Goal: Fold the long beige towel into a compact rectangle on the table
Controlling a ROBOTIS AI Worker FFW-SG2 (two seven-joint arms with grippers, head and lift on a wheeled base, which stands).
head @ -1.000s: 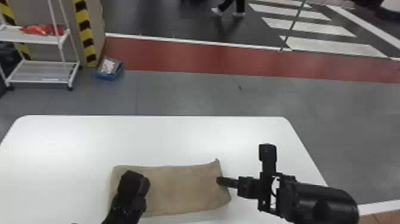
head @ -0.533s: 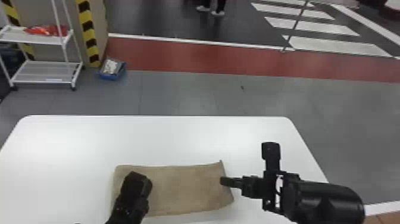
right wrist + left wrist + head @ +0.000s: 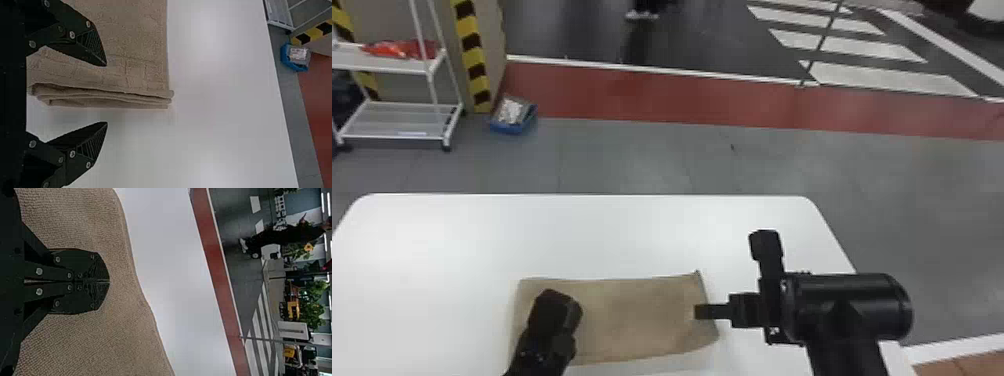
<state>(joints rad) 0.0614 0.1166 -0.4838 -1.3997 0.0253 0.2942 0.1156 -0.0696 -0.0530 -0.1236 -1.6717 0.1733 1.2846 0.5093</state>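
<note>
Nearest the viewer, the left pincer (image 3: 109,281) is holding its two fingers pressed together, clenched with no cloth seen between them, above the beige towel (image 3: 632,320); whether it is touching the weave, one cannot tell. Rightward from this pincer, the towel is lying as a folded strip. At its right end, the right pincer (image 3: 106,94) is standing released, one finger over the cloth, the other beyond the layered edge (image 3: 113,102).

The step in hand is probably becoming a grasp of that end for a further fold. Before closing, the right pincer should be bringing its outer finger low, under the bottom layer, so that the whole stack is lying between both fingers; a shallow pinch would risk taking only the top layers. The left pincer should meanwhile be steadying the cloth lightly, without dragging it.

Beyond both pincers, the bench (image 3: 582,235) is extending white and flat; farther off, a blue bin (image 3: 504,129) is sitting on the floor.
</note>
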